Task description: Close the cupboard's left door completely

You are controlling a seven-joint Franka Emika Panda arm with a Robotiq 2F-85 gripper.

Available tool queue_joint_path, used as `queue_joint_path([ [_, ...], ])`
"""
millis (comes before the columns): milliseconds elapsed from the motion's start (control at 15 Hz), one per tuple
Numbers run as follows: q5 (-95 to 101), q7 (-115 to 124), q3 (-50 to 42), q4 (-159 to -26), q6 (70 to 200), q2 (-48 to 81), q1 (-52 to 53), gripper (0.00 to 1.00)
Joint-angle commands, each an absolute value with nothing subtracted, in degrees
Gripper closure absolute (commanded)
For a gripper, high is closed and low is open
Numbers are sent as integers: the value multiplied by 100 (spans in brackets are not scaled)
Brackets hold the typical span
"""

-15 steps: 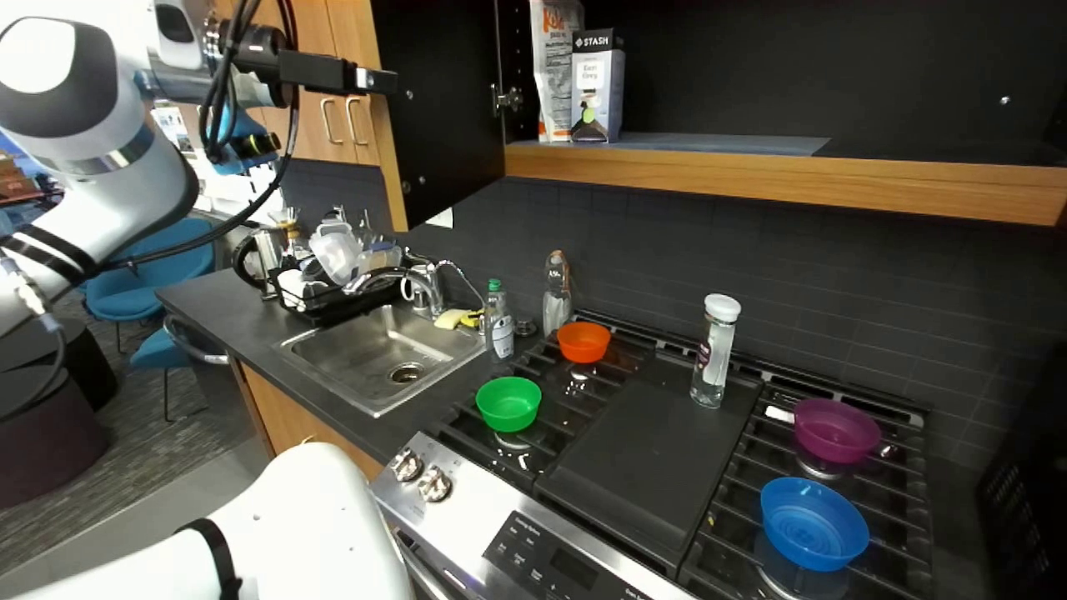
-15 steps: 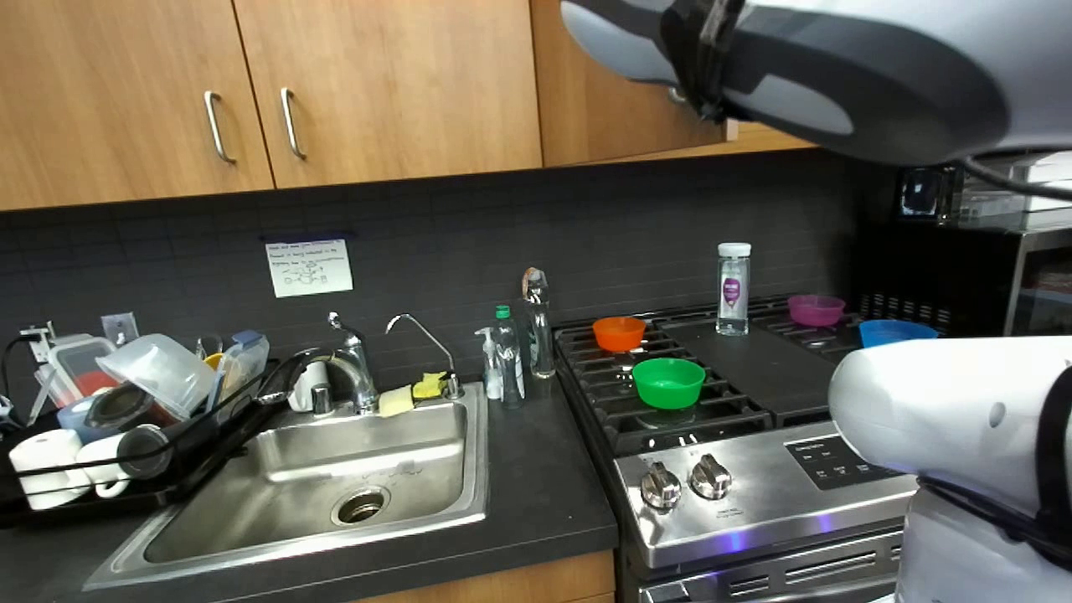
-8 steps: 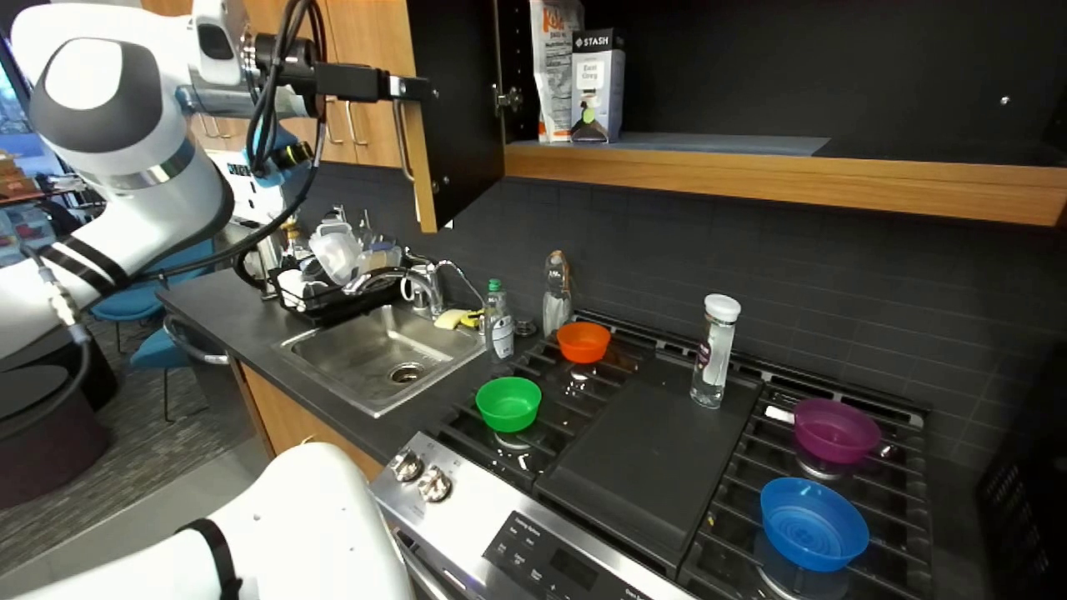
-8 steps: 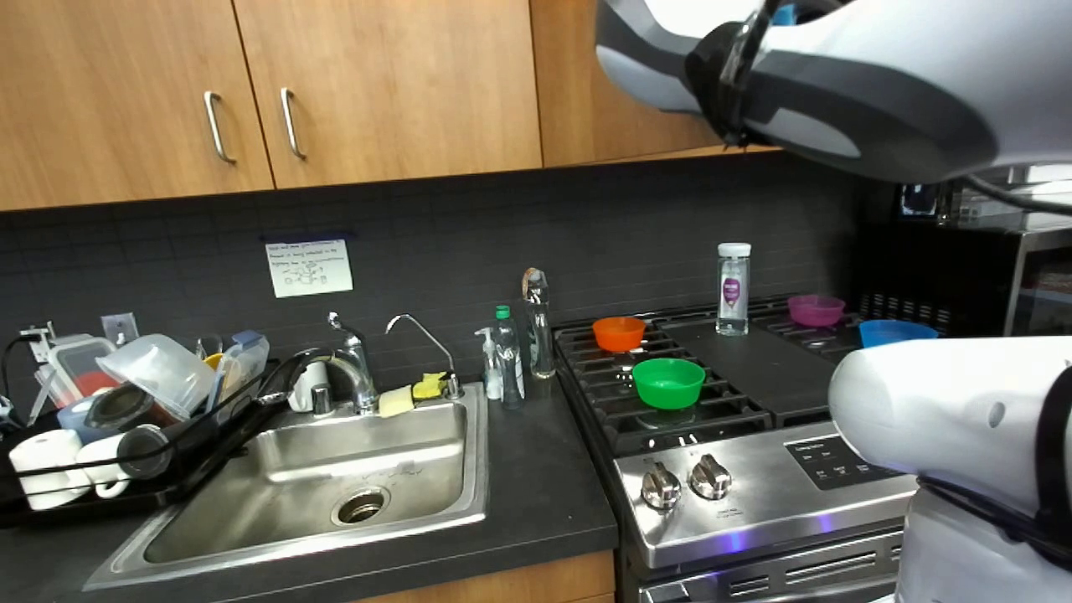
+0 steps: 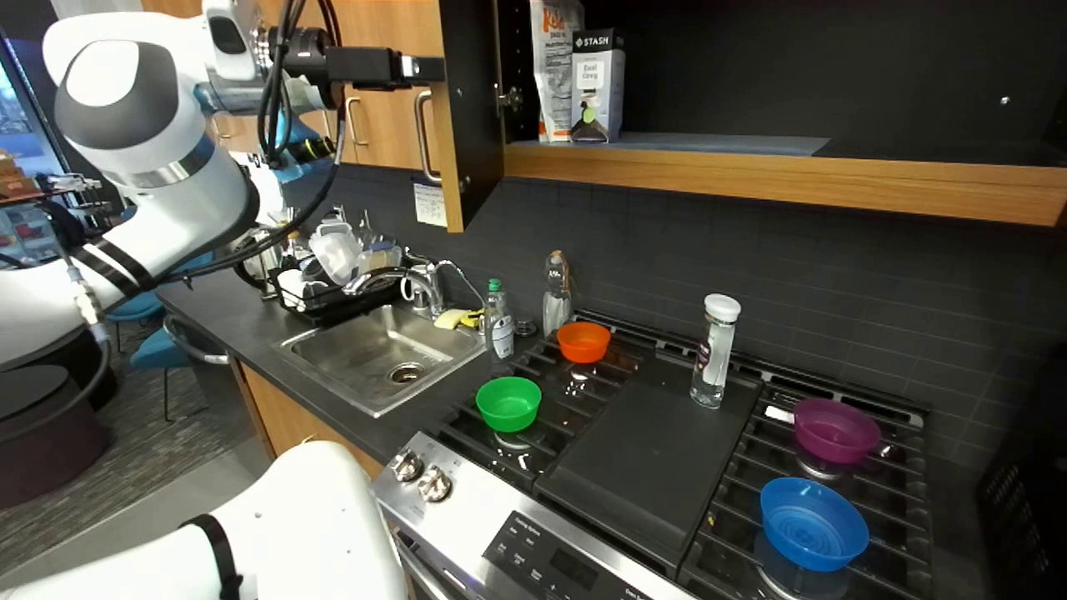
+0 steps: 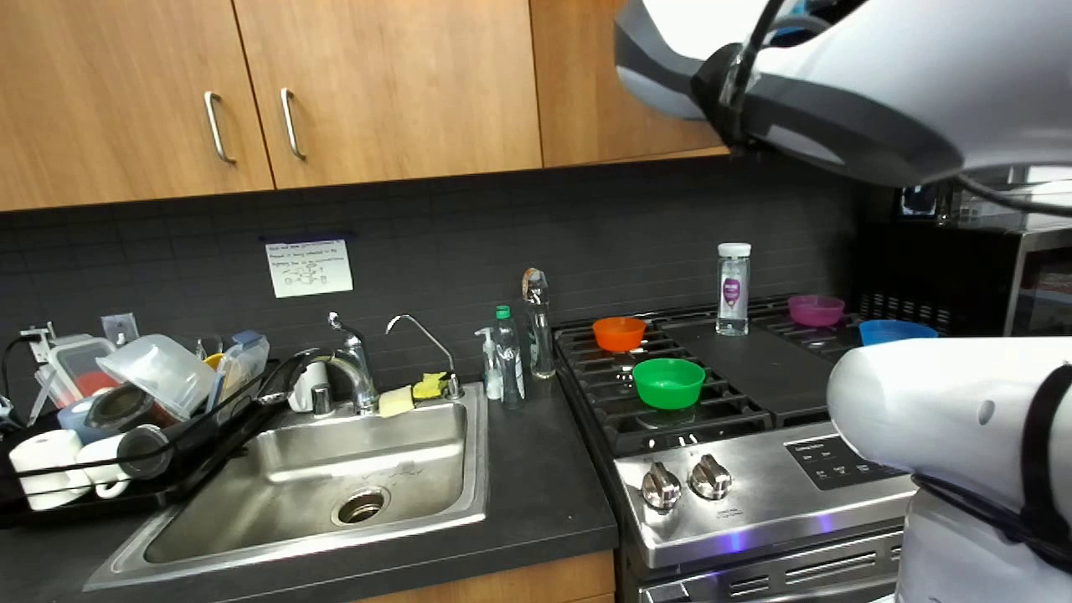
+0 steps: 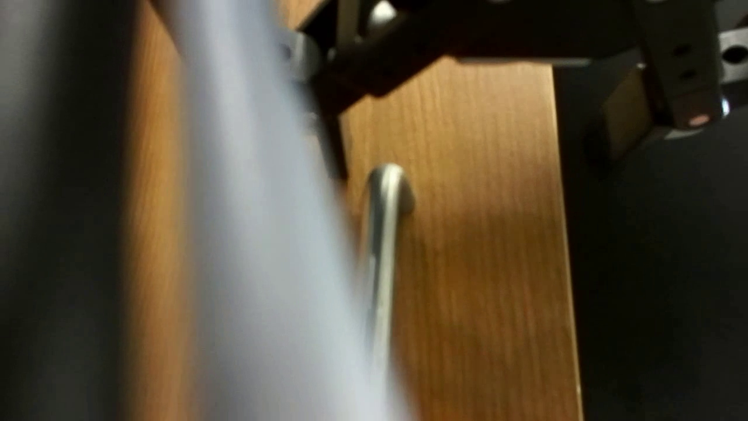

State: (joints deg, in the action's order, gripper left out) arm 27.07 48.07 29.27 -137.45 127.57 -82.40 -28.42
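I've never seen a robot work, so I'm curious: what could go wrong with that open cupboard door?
The gripper, at the edge of the left door, might slip off. Looping black cables might catch on the silver handle. The tea box, near the front of the shelf, might get bumped.

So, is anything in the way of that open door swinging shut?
Only the pincer, perhaps: in the wrist view one finger shows beyond the free edge of the left door. The bag and tea box inside the cupboard appear clear of its swing.
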Motion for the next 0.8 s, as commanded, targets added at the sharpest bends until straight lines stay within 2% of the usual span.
queue_joint_path([
  [0,2974,4947,2853,-13863,12977,-8290,-3089,0],
  [733,3015,5355,2957,-14290,13609,-8164,-3226,0],
])
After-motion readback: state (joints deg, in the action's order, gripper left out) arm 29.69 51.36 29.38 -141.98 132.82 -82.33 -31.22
